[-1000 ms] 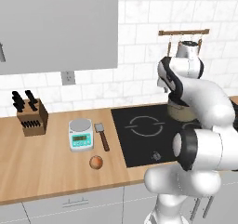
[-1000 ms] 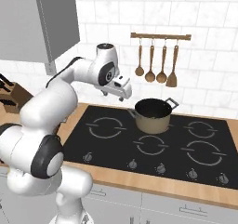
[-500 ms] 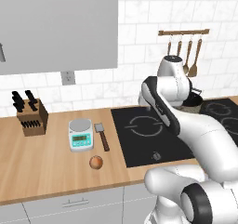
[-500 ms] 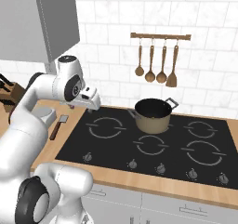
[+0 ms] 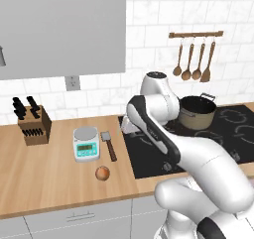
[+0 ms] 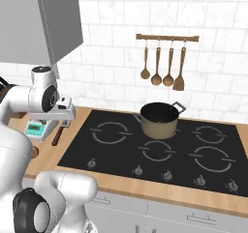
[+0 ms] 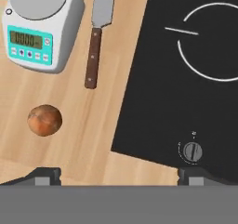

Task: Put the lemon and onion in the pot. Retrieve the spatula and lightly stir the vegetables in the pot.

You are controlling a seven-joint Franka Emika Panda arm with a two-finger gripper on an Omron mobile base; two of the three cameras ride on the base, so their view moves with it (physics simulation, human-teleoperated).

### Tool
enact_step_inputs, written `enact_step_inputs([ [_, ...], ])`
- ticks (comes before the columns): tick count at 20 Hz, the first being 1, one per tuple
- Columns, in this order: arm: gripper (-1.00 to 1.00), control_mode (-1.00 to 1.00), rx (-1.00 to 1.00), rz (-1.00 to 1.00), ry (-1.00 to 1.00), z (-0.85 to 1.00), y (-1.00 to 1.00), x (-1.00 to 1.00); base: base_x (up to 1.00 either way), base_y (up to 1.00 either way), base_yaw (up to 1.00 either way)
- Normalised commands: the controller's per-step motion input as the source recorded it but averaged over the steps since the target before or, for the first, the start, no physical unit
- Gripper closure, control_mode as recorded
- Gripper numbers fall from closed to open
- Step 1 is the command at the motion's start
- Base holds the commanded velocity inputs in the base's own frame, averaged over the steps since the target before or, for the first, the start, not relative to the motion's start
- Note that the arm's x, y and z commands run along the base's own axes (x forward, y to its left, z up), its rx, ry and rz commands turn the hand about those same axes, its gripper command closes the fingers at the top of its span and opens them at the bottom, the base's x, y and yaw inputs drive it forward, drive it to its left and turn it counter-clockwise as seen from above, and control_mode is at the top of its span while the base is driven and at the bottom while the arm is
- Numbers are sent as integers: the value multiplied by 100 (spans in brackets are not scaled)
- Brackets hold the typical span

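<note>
Orange-brown onion [image 7: 44, 120] resting on the wooden counter [image 5: 44, 176] near its front edge, just in front of the white scale [image 7: 41, 25] and apart from it; also seen in the left base view [image 5: 102, 173]. Spatula [image 7: 96, 44] lying flat between the scale and the left edge of the black cooktop [image 7: 186, 79], grey blade toward the wall, dark brown handle pointing toward the counter's front edge, touching neither neighbour. Tan pot [image 6: 159, 119] standing on a rear burner near the middle of the cooktop, dark inside, contents not discernible; also visible behind the arm in the left base view [image 5: 197, 111]. Gripper [image 7: 118, 175] hanging above the seam where counter meets cooktop, looking straight down, finger tips [image 7: 42, 175] set wide apart with nothing between them. Onion above the left tip, a cooktop knob [image 7: 192, 151] just above the right tip. Knife block [image 5: 33, 125] at the far left of the counter by the wall. Copper-brown spoons [image 6: 162, 63] hanging from a rail on the tiled wall above the pot.
</note>
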Motion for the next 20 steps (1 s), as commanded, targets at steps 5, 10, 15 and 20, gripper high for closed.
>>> enact_step_inputs([
  [5, -100, -100, 0, 24, 12, -40, 100, -10, 0, 0, 0],
  [10, -100, -100, -4, 8, 12, -50, 100, 0, 0, 0, 0],
  [15, -100, -100, -13, 0, 9, -62, 88, 0, 0, 0, 0],
  [20, -100, -100, -17, 0, 1, -59, 48, 4, 0, 0, 0],
])
